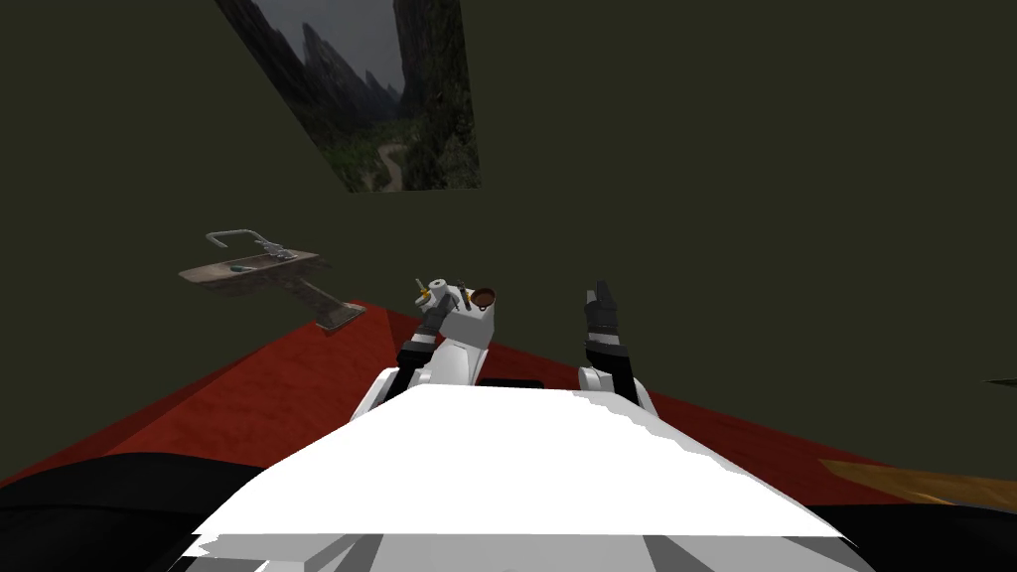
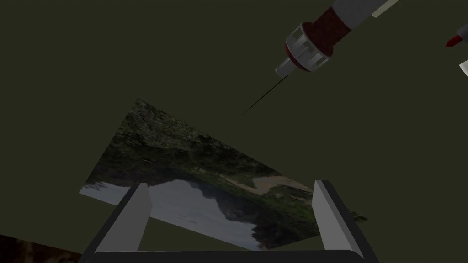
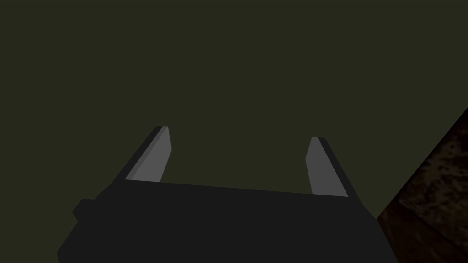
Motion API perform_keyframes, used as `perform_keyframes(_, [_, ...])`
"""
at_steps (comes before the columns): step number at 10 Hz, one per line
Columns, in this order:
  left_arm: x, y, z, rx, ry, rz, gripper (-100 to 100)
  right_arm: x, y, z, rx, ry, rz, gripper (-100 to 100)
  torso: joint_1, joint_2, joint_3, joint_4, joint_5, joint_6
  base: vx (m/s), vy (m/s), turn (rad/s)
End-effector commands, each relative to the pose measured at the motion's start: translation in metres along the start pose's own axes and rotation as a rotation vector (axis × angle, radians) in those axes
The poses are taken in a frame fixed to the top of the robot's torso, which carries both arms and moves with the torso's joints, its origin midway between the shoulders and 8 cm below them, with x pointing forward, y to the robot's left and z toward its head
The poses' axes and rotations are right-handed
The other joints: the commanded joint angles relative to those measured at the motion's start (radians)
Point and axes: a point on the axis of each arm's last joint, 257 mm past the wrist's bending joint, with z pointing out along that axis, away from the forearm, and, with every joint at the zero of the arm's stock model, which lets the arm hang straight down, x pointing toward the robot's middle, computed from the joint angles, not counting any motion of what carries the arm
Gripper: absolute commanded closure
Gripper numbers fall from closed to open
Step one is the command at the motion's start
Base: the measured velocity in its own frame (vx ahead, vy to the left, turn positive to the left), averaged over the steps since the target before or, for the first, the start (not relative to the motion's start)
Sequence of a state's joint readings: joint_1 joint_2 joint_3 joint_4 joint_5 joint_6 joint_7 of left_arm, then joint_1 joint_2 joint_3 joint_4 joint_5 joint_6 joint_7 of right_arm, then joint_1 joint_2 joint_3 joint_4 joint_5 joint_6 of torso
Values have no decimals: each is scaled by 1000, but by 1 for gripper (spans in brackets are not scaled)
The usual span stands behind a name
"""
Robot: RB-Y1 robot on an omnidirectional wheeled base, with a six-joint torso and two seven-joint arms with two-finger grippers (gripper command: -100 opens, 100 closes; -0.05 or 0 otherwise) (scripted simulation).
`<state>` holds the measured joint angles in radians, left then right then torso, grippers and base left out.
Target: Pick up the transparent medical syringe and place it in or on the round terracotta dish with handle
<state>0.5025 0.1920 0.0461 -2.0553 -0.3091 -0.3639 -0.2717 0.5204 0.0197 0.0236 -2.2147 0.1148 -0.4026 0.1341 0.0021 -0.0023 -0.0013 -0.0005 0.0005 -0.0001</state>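
Observation:
The syringe (image 2: pixel 320 39) has a pale barrel, a dark red band, a white ribbed collar and a thin black needle. In the left wrist view it lies ahead of my left gripper (image 2: pixel 231 183) and off to one side, apart from the open fingers, which hold nothing. In the head view my left gripper (image 1: pixel 435 301) is raised at a small white stand (image 1: pixel 469 323). A round brown dish (image 1: pixel 484 296) sits on the stand's right end among small pale things. My right gripper (image 1: pixel 599 295) is held up to the right of the stand, and its fingers (image 3: pixel 157 153) are open and empty.
A sink with a tap (image 1: pixel 253 266) on a pedestal stands at the left on the red floor (image 1: pixel 248 407). Dark green walls surround the spot, with a landscape picture (image 1: pixel 382 94) hanging above. A small red-tipped thing (image 2: pixel 456 39) lies near the syringe.

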Motion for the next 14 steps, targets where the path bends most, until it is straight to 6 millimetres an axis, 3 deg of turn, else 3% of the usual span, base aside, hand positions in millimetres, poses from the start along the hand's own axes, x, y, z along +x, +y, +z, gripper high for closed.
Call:
perform_keyframes(1, [8, 9, -4, -19, 26, 51, -100, 0, 0, 0, 0, 0, 0, 0, 0, 0, 0, 0, 0, 0, 28, 21, -7])
perform_keyframes(14, [62, 92, -14, -41, 263, 545, -100, 0, 0, 0, 0, 0, 0, 0, 0, -1, 0, 0, 0, 0, 38, 26, -26])
